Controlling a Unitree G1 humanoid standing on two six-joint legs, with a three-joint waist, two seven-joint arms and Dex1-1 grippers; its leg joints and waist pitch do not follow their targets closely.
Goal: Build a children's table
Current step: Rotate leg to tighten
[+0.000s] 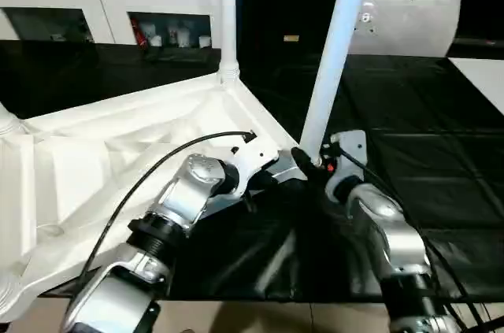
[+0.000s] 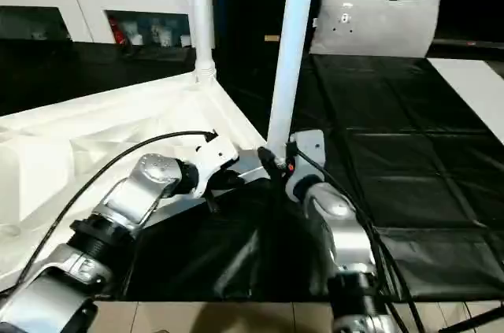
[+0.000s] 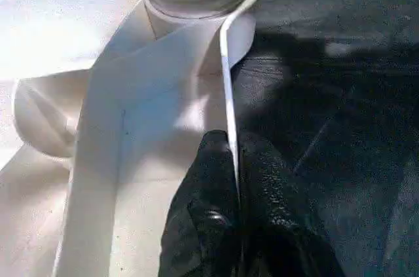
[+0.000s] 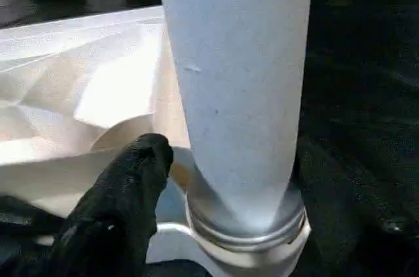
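Black mat (image 1: 409, 112) under tabletop (image 1: 118, 160), cabinet (image 1: 110, 2) behind.

Both upright legs (image 1: 337, 49) run past the top edge, ends unseen.

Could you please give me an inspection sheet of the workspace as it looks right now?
Surface: black sheet under the work.
Job's things: tabletop lies ribbed side up; far leg stands upright in its corner socket; near leg stands in the near corner socket, leaning a little.
Clutter: nothing seen on the sheet.
Grippers: left gripper pinches the tabletop's rim, shut on it; right gripper is at the near leg's base, one finger beside it, grip cannot be told.
Cables: black cable loops over the left arm; more run along the right forearm.
Surroundings: white cabinet behind, cushion at the far right.
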